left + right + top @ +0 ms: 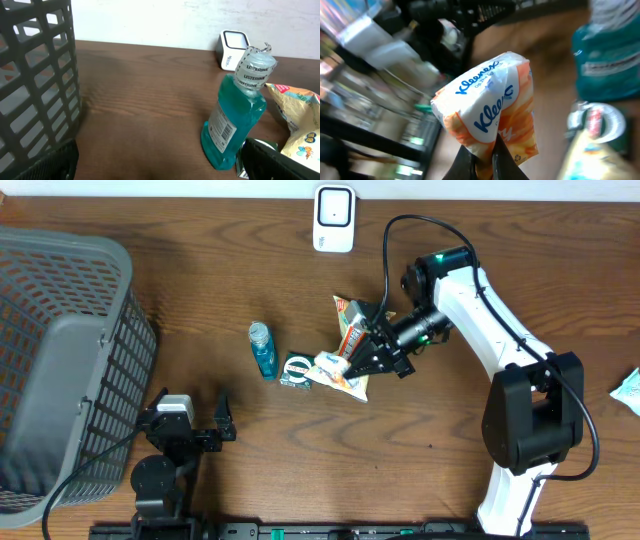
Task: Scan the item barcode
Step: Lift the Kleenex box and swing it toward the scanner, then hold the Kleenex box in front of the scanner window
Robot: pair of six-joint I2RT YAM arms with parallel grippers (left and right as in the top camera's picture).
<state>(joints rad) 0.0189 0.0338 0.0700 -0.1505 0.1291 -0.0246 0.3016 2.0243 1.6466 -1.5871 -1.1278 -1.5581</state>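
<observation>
My right gripper (358, 366) is shut on a white and orange Kleenex tissue pack (333, 371), pinching its lower edge well above the table. In the right wrist view the pack (490, 105) rises from between my dark fingers (470, 167), and no barcode shows on the face I see. The white scanner (333, 218) stands at the table's far edge, and in the left wrist view it (232, 50) sits behind the bottle. My left gripper (192, 432) rests open near the front left with nothing between its fingers (280, 160).
A blue mouthwash bottle (263, 348) lies left of the pack, with a green square box (297, 370) beside it and a snack bag (350, 328) behind. A grey basket (60, 360) fills the left side. A pale crumpled item (630, 390) lies at the right edge.
</observation>
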